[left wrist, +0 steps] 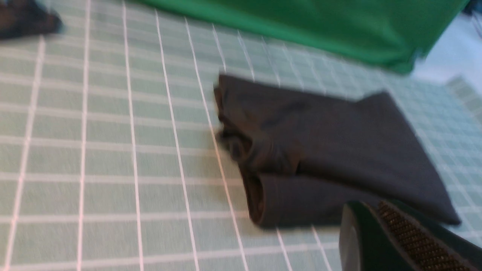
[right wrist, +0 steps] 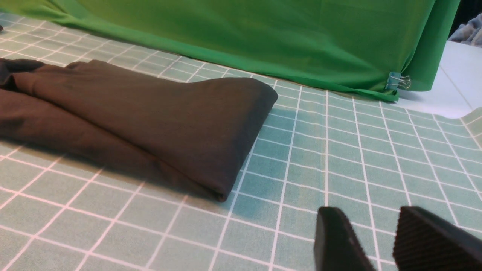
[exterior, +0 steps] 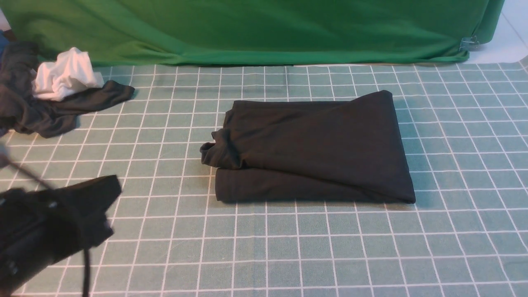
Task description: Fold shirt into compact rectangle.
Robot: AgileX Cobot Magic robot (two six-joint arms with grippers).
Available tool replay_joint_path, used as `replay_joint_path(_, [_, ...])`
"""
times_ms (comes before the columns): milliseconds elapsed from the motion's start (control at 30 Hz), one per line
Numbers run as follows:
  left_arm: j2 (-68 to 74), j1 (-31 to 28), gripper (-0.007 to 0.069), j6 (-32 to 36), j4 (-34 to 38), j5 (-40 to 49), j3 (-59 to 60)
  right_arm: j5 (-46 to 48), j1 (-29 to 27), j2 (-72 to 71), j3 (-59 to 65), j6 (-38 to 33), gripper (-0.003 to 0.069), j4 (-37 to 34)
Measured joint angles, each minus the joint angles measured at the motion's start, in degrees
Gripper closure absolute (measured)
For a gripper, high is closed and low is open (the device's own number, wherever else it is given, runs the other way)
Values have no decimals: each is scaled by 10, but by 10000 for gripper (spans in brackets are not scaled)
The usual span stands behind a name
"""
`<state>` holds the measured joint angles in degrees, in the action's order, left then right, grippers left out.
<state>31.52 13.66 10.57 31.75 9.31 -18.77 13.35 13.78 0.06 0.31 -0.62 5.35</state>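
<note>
At the far left of the surface [exterior: 288, 247], up by the back edge, a dark grey garment [exterior: 37, 111] lies crumpled with a white cloth [exterior: 66, 74] bunched on top of it; one dark corner of it trails out toward the middle over the gridded green mat. Nearer to me on that same side, my left hand [left wrist: 380, 241] hangs over the mat, blurred in the front view; from its own wrist camera I see only one ribbed pad and a dark finger edge pressed close, so my fingers are together and hold nothing; they are well to the left of the shirt and above the mat, without touching it. In the middle lies the shirt [exterior: 313, 148], black, folded into a rough rectangle; its layers stack unevenly, with a rumpled bundle of cloth poking out at the left end and the top layer slanting wider toward the right; no print or label shows on the upper face. Behind it the green backdrop cloth [exterior: 255, 29] hangs along the back of the surface, pinned at its right corner by a small metal binder clip [right wrist: 399, 81]. To the right, my right hand [right wrist: 378, 241] is out of the front view; its wrist camera shows two dark fingers standing apart with bare mat between them, empty, near the shirt's folded right edge but clear of it.
</note>
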Motion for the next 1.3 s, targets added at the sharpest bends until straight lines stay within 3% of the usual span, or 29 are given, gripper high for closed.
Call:
replay_joint_path(267, [-104, 0, 610, 2, 6, -30, 8, 0, 0, 0, 0, 0, 423, 0])
replay_joint_path(567, [-111, 0, 610, 4, -76, -30, 8, 1, 0, 0, 0, 1, 421, 0])
replay_joint_path(967, [-128, 0, 610, 3, -99, -33, 41, 2, 0, 0, 0, 1, 421, 0])
replay_joint_path(1067, [-165, -3, 610, -30, -150, -32, 66, 2, 0, 0, 0, 1, 421, 0])
replay_joint_path(1167, [-235, -39, 610, -139, -268, -17, 101, 2, 0, 0, 0, 1, 421, 0])
replay_joint_path(1300, [-284, -92, 610, -178, -317, 4, 133, 2, 0, 0, 0, 1, 421, 0])
